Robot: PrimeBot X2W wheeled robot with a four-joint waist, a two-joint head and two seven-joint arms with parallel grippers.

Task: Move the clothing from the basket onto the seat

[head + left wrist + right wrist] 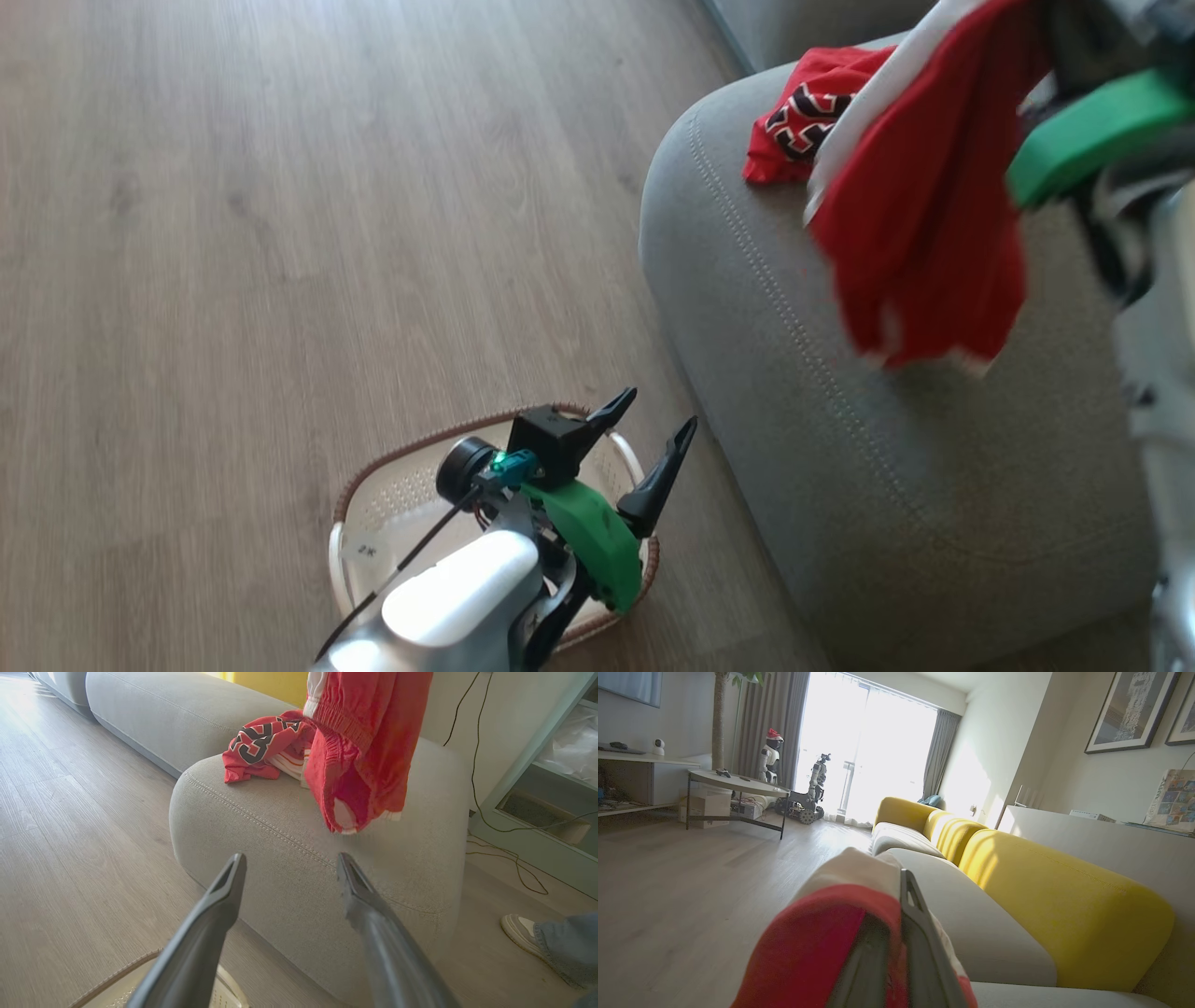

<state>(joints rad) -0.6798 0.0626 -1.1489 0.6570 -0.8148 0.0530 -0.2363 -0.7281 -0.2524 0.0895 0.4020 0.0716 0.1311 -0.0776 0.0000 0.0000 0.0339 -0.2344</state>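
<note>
Head view: I'm gripping the red shorts point(920, 233) in the closed right end effector point(889, 905), and they're hanging lengthwise down over the seat point(840, 448), just beside the jersey point(808, 117) lying there. The left end effector point(657, 411) is hovering wide open over the basket point(397, 490), farther off.

Home living room: sofa point(985, 933), curtains point(943, 751), framed pictures point(1129, 711).

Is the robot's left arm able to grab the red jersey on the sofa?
Probably yes. The left end effector is open, empty and faces the sofa, where the jersey lies uncovered near the edge. The hanging shorts dangle beside it, not across the way.
</note>
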